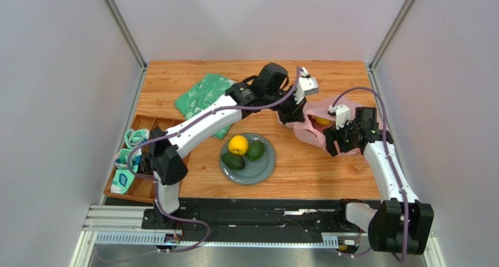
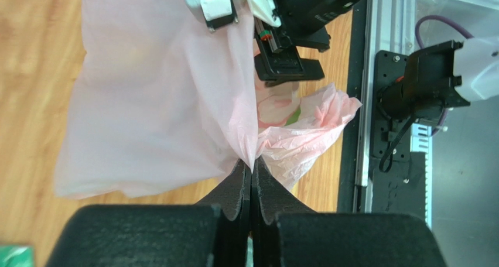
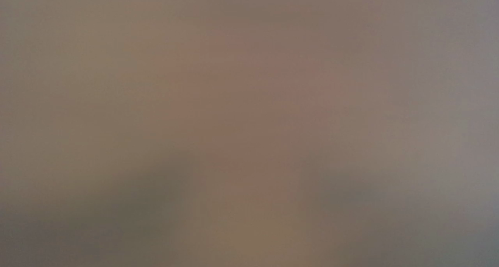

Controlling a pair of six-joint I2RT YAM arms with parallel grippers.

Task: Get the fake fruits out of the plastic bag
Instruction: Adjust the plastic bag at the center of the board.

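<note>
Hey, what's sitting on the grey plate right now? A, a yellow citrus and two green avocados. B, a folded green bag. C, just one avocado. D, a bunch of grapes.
A: the top view shows the grey plate holding the yellow citrus, one green avocado beside it and a second green avocado nearer the arms.

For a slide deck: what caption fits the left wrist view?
Left tool pinching a fold of the thin translucent pink plastic bag over the wooden table.

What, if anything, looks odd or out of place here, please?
Only the right wrist view: a featureless pinkish-grey blur, likely because the right hand is pressed into the plastic bag. Nothing else stands out.
</note>
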